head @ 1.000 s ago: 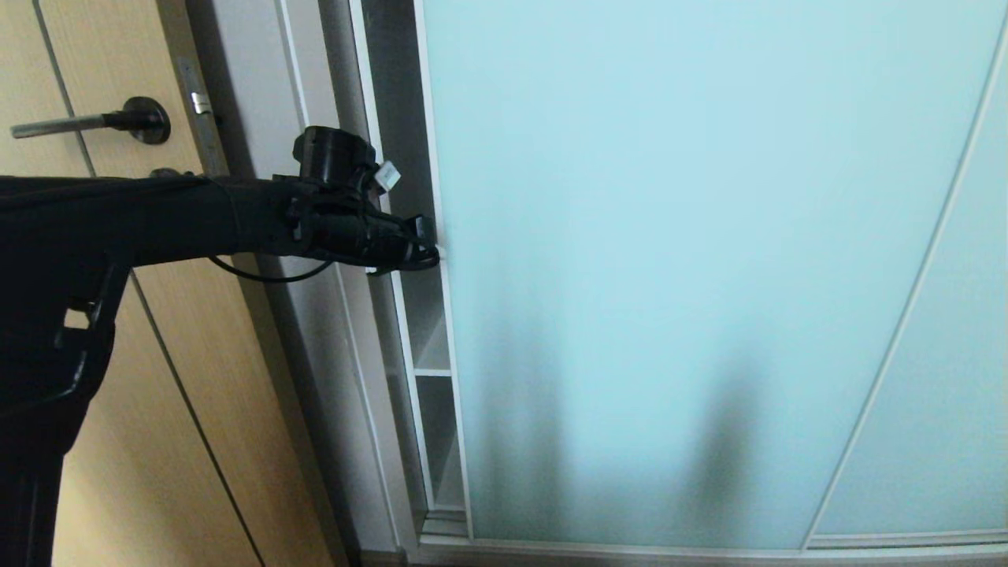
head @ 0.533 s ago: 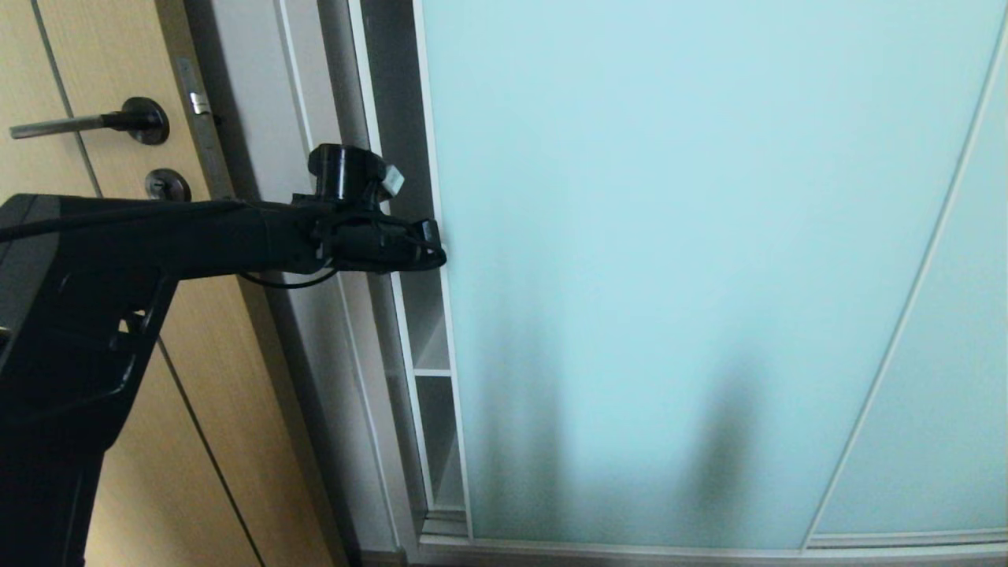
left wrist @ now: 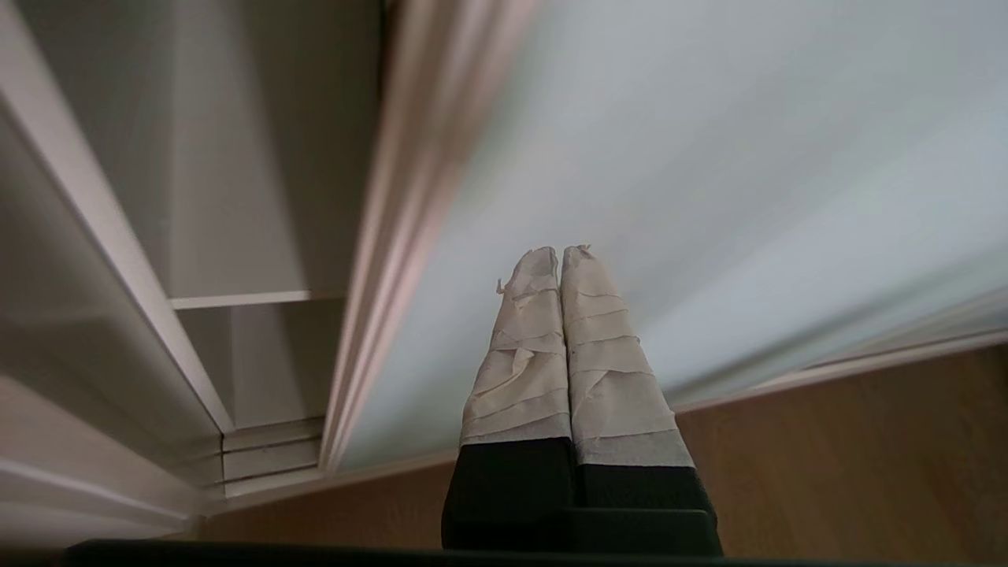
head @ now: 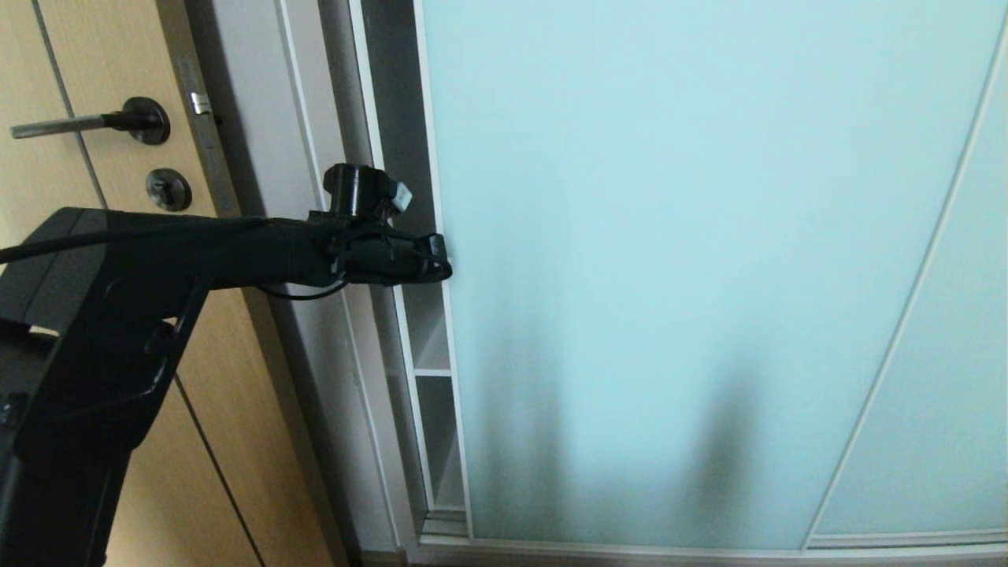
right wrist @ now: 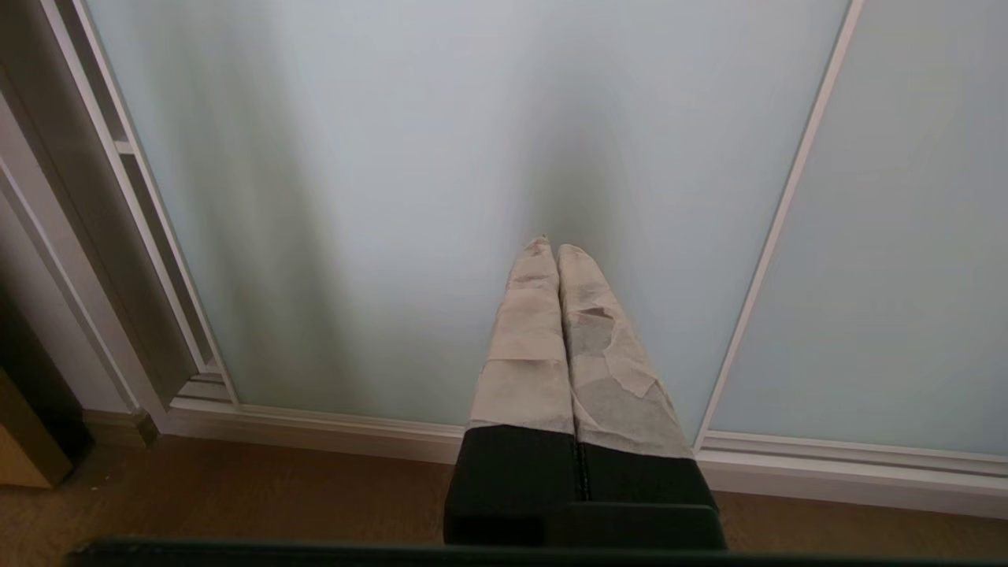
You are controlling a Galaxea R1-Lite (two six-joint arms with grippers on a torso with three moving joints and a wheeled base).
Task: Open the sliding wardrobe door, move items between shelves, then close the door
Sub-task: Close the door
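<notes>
At the left edge of sliding wardrobe door (head: 677,276): left gripper (head: 442,260), taped fingers (left wrist: 543,346) pressed together, nothing between them, tip right against the door's slim pale frame. Frosted aqua panel stretching away to the right of the tip. Narrow gap on the other side, showing white shelves (head: 431,370) within. Right gripper (right wrist: 557,252) likewise pressed together, empty, aimed at the glass low near the floor, apart from it.

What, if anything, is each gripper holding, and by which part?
Nothing. The left gripper, shut and empty, is at the left edge of the sliding wardrobe door. The right gripper is shut and empty too.
</notes>
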